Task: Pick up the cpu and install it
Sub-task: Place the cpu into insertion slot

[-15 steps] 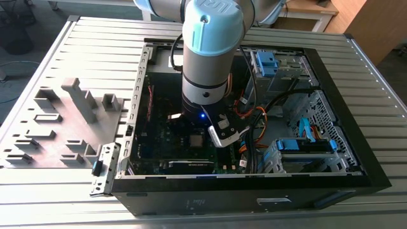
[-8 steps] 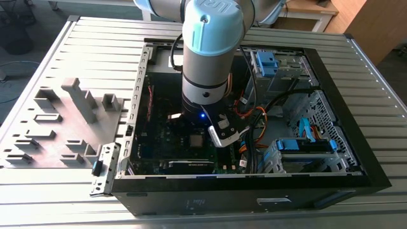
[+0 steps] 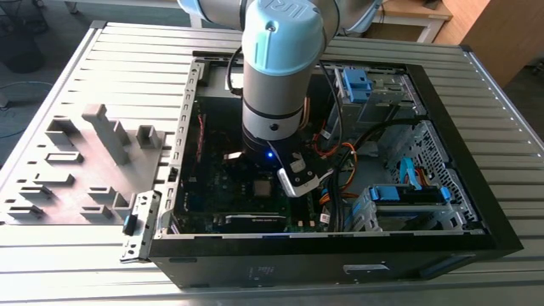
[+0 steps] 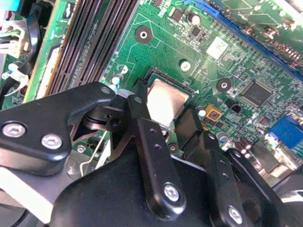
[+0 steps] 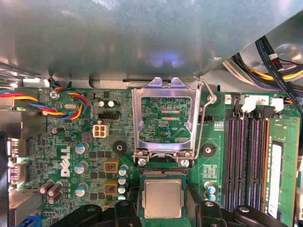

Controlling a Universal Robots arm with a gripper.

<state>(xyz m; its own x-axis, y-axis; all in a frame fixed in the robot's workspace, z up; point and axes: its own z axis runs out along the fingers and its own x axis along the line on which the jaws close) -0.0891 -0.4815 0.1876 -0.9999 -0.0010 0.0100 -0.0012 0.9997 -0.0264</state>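
Silver-grey metal tops the cpu (image 5: 162,198), a small flat square with a thin green border and a plain, unmarked sheen. In both wrist views it lies level inside the black socket (image 5: 163,171) on the board (image 5: 71,189). It looks square to the frame, though I cannot tell whether it is fully seated.

The gripper (image 5: 163,208) straddles the chip, with black metal close on two opposite sides. Whether it clamps the cpu or has let go I cannot tell. Taking the chip by its edges probably keeps it flat and leaves the top clear.

Just beyond the socket the load plate (image 5: 164,120) stands folded back, and green board shows through its window. The wire lever (image 5: 201,118) runs along one side of the plate. Both seem to be set that way to leave the socket open from above.

Dark memory slots (image 5: 246,156) run alongside, close to the gripper. In the exterior view the case (image 3: 476,236) lies on its side with the open face up, likely so that the arm (image 3: 276,64) can reach straight down. The grey tray (image 3: 85,159) sits on the table (image 3: 127,51) towards the exterior view's left.
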